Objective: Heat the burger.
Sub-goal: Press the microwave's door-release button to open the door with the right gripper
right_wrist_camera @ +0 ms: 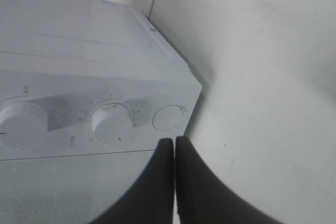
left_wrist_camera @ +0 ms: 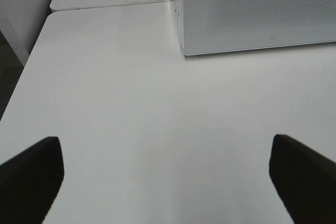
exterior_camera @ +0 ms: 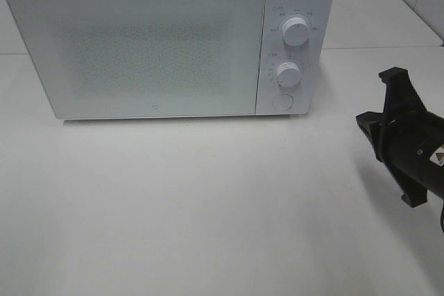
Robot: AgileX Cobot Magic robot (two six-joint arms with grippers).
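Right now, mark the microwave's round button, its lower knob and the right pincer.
round button (exterior_camera: pixel 282 101), exterior high view, face centre.
lower knob (exterior_camera: pixel 288 73), exterior high view, cap centre.
right pincer (right_wrist_camera: pixel 174 145), right wrist view, between its shut tips.

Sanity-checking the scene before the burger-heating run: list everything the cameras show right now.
microwave: one, white, door closed, at the back of the table
knobs: two, white, stacked on the microwave's right-hand panel
round button: one, white, below the knobs
table: one, white, under everything
burger: none in view
left end effector: one, black, open, over bare table near the microwave's front left corner
right end effector: one, black, shut, right of the microwave, pointing at its panel
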